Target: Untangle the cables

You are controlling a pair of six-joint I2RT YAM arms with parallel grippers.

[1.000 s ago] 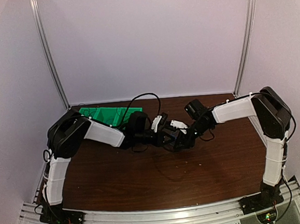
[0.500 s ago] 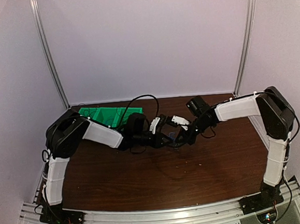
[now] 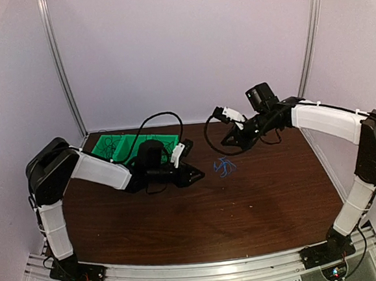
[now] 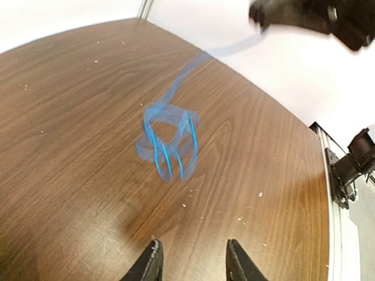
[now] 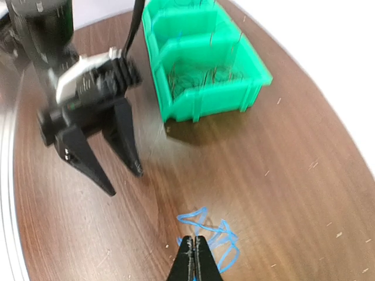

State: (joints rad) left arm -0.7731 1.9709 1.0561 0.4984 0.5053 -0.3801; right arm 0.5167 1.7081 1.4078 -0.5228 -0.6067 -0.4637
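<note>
A thin blue cable, bunched in loose loops, is at the middle of the table. In the left wrist view the blue cable is blurred, and one strand runs up towards my right gripper. My right gripper is raised above the bundle with its jaws shut, apparently on that strand; the loops lie right below its tips. My left gripper is low over the table just left of the cable, open and empty. It also shows in the right wrist view.
A green divided bin holding thin dark wires stands at the back left, behind my left arm; it also shows in the right wrist view. Small crumbs dot the brown table. Metal rails run along the table edges.
Both grippers were together at the table's middle. My right gripper has risen and moved back right with a blue strand; my left gripper has drawn back left and stands open.
</note>
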